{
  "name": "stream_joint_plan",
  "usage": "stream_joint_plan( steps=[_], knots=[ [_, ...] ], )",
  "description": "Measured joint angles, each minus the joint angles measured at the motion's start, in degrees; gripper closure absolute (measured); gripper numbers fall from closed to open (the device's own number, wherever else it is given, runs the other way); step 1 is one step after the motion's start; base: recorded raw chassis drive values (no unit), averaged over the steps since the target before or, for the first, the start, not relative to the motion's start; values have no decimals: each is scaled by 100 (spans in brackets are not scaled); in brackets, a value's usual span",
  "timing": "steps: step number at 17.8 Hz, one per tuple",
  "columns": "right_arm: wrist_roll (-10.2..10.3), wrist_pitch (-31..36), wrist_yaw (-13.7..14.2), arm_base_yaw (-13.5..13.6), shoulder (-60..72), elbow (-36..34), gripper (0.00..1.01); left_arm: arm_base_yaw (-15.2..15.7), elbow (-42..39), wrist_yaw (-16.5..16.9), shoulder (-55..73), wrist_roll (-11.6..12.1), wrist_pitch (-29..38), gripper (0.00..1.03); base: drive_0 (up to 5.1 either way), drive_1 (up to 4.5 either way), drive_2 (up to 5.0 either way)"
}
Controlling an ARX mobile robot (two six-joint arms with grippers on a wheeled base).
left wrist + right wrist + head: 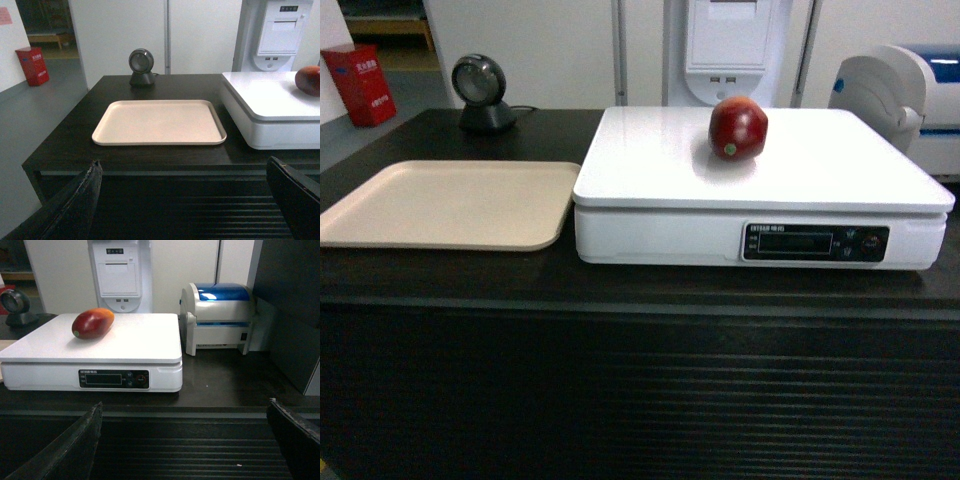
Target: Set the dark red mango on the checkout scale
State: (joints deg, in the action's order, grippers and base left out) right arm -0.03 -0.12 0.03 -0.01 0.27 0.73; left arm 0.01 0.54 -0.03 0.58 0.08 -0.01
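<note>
The dark red mango (pixel 738 128) lies on the scale (pixel 650 170); left gripper (pixel 185 200) and right gripper (pixel 185 440) both spread wide, holding nothing.

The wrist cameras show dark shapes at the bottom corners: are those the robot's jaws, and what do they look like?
Yes. Each view shows two black, matte, blade-like fingers with slightly worn edges, one in each lower corner. No cables, markings or other arm parts are visible, and the head view shows no arm at all.

Lay on its side, glossy dark red mango (pixel 738 128), atop white scale (pixel 650 170); stood on dark ribbed checkout (pixel 620 390).
</note>
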Motion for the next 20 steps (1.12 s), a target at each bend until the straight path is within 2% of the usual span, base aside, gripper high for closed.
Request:
stream_joint_plan(
  steps=[20],
  knots=[
    [0,-9,0,0,0,0,3,0,0,4,0,-4,-20,5,0,0,0]
  ],
)
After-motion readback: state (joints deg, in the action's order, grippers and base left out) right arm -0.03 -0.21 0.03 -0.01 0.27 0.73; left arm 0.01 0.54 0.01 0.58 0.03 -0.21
